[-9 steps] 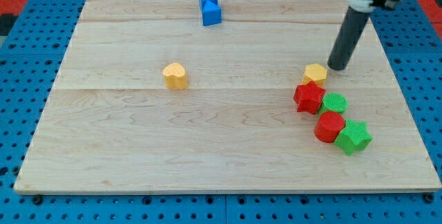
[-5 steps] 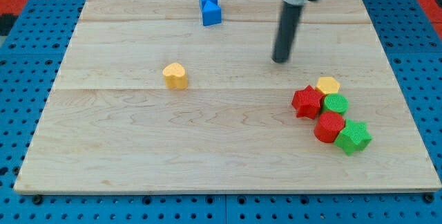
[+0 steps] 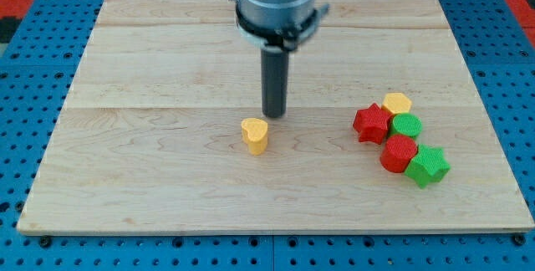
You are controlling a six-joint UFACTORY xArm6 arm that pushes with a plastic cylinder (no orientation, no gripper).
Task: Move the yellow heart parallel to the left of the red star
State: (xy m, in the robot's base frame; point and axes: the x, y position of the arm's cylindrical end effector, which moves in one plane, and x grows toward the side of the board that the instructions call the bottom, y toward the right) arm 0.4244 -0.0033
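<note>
The yellow heart [image 3: 255, 134] lies near the middle of the wooden board [image 3: 150, 171]. My tip [image 3: 273, 115] stands just above and to the right of it, a small gap apart. The red star [image 3: 372, 124] sits well to the right of the heart, at about the same height in the view. It is at the left end of a cluster of blocks.
Touching the red star's cluster are a yellow hexagon [image 3: 397, 103], a green cylinder [image 3: 406, 126], a red cylinder [image 3: 399, 152] and a green star [image 3: 428, 166]. The arm's body hides the blue blocks at the view's top.
My tip swept from the right side to the board's middle. The yellow heart moved right and down. The yellow hexagon shifted right, beside the green cylinder.
</note>
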